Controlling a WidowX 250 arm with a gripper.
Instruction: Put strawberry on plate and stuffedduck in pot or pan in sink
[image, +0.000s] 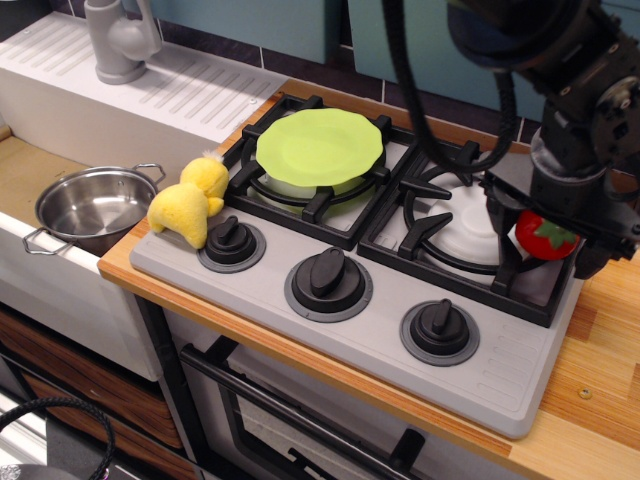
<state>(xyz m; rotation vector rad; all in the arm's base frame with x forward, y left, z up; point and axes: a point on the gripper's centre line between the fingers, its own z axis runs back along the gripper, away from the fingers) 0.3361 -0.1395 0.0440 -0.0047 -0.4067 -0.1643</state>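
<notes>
The red strawberry (547, 238) lies on the right burner grate of the toy stove. My gripper (546, 252) reaches down over it with its jaws on either side of the strawberry, still spread, with a sliver of white burner showing on the left. The lime-green plate (319, 149) sits on the left burner. The yellow stuffedduck (189, 204) rests at the stove's front left corner. The steel pot (91, 207) stands empty in the sink (25, 165), left of the duck.
Three black knobs (327, 274) line the stove's front. The grey faucet (118, 40) stands on the ribbed draining board at the back left. Wooden countertop (605, 350) runs to the right of the stove.
</notes>
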